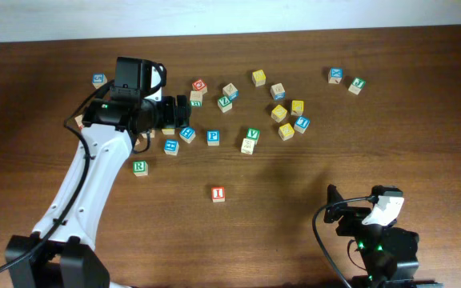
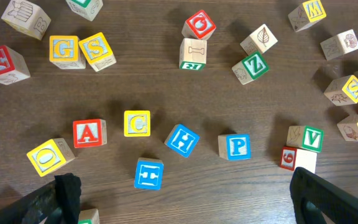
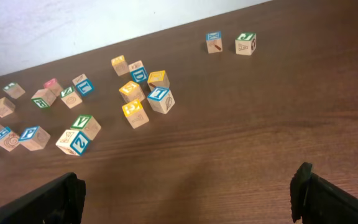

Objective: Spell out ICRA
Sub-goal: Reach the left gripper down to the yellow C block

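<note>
**Many letters scattered; both pairs of fingers wide and empty**

Nearest, at the right of the worktop (image 1: 286, 240): right fingers (image 3: 58, 198), wide apart, nothing between them, tips visible in the lower corners of the wrist view; most cube letters from there too small to read.

Next out, alone on open wood: red-framed "I" (image 1: 218, 194), letter upright in the overhead view, edges square to the frame, well apart from every other cube; equal on all sides, like the rest. Farther left, near the white left arm (image 1: 94, 172): green-framed "R" (image 1: 139, 167), turned slightly.

Beyond, under the left wrist and hidden by it from overhead: red-framed "A" (image 2: 89, 132) and yellow "C" (image 2: 137, 123), side by side with a narrow gap; both letters upright in the left wrist view, "A" tilted a touch. Left fingers (image 2: 66, 194) wide apart and empty; only dark tips visible at the lower corners.

Crowding around: yellow "O" cube (image 2: 47, 157) just beside "A"; blue "H" cube (image 2: 182, 140) and another blue cube (image 2: 148, 173) near "C"; blue "P" (image 2: 235, 147), then green "V" (image 2: 312, 138), along the same row.

Farthest, at the right: pair of cubes (image 1: 336, 75), close together.
</note>
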